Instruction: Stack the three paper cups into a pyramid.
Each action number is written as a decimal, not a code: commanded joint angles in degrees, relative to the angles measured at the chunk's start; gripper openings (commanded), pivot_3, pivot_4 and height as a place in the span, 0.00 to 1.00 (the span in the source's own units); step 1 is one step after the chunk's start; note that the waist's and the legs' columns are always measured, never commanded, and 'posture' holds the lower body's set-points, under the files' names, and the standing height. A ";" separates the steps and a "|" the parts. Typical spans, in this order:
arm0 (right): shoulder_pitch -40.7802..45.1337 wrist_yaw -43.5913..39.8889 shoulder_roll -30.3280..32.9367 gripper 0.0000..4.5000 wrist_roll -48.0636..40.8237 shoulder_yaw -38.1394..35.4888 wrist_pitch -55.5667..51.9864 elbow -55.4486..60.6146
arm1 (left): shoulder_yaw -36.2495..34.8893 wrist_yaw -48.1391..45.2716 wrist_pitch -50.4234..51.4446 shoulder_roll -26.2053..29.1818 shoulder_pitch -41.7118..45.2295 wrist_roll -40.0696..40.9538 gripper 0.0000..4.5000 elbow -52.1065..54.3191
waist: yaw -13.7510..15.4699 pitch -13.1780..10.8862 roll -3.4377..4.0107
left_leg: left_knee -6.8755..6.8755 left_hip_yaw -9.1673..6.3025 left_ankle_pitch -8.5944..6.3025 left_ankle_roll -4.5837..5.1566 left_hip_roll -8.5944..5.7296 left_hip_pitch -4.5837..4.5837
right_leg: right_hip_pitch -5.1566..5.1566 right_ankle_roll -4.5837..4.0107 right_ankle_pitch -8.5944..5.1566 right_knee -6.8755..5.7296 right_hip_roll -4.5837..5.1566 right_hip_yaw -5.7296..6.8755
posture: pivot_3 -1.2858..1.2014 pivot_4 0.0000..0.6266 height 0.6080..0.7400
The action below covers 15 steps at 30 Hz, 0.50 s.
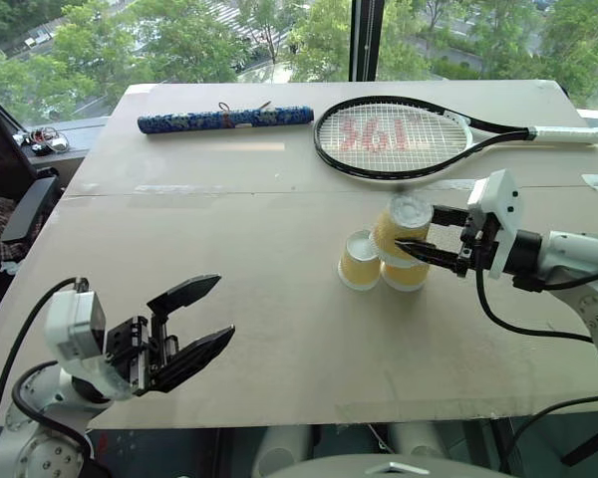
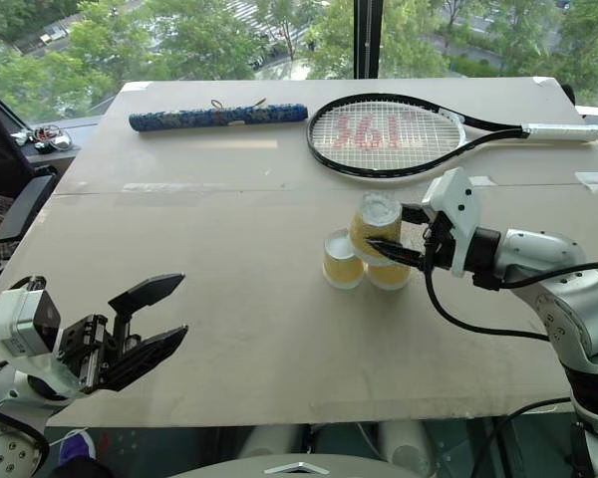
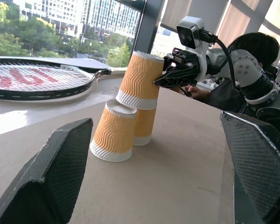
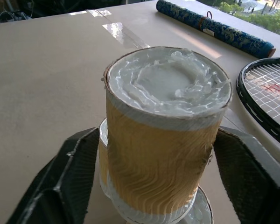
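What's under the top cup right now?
The top cup sits upside down on the two lower cups, bridging their upturned bases. The right gripper has its fingers either side of it, open. How well its rim seats on them is covered.

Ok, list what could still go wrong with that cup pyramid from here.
1. The top cup only rests on the two bottom cups, so it may slide off.
2. The right gripper has its open fingers close on either side of the top cup; pulling back crookedly could drag it along.
3. The bottom cups stand near the tennis racket; a falling cup could roll against it.
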<state>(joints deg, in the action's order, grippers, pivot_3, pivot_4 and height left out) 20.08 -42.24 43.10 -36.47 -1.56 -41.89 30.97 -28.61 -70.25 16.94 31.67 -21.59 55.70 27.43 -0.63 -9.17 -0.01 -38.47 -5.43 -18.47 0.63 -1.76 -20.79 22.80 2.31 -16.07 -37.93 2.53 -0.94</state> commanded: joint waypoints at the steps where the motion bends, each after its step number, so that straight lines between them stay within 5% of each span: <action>1: -0.18 -1.42 0.90 0.99 -0.03 -2.58 2.42 1.47 | 0.46 -0.12 -0.72 0.03 -0.28 -0.08 1.00 0.60 | 0.01 0.00 0.00 | 0.00 0.00 0.00 0.00 0.00 0.00 | 0.00 0.00 0.00 0.00 0.00 0.00 | 0.52 0.24 1.00; 7: -5.52 -5.38 3.64 0.99 -3.09 -12.88 6.62 4.84 | 3.97 8.00 1.77 0.40 0.29 -4.59 1.00 1.46 | 0.48 0.01 -0.03 | 0.00 -0.03 0.00 0.01 -0.02 -0.04 | 0.00 0.00 0.00 0.04 0.01 0.03 | 0.52 0.24 1.00; 15: -29.91 -15.40 3.57 0.99 -4.36 -31.21 12.06 4.96 | 6.83 16.31 0.94 1.61 -3.33 -16.01 1.00 1.88 | 0.95 0.03 -0.06 | 0.02 0.01 -0.01 0.01 0.00 0.01 | -0.05 0.00 0.00 0.01 -0.01 -0.02 | 0.52 0.24 1.00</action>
<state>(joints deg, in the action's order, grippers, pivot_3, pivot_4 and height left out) -5.93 -54.45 46.94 -41.19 -27.45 -32.57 35.81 -21.46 -55.13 18.57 32.32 -24.03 41.98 27.92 0.32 -9.14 -0.07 -38.45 -5.42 -18.48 0.64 -1.77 -20.74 22.72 2.31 -16.07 -37.93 2.52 -0.94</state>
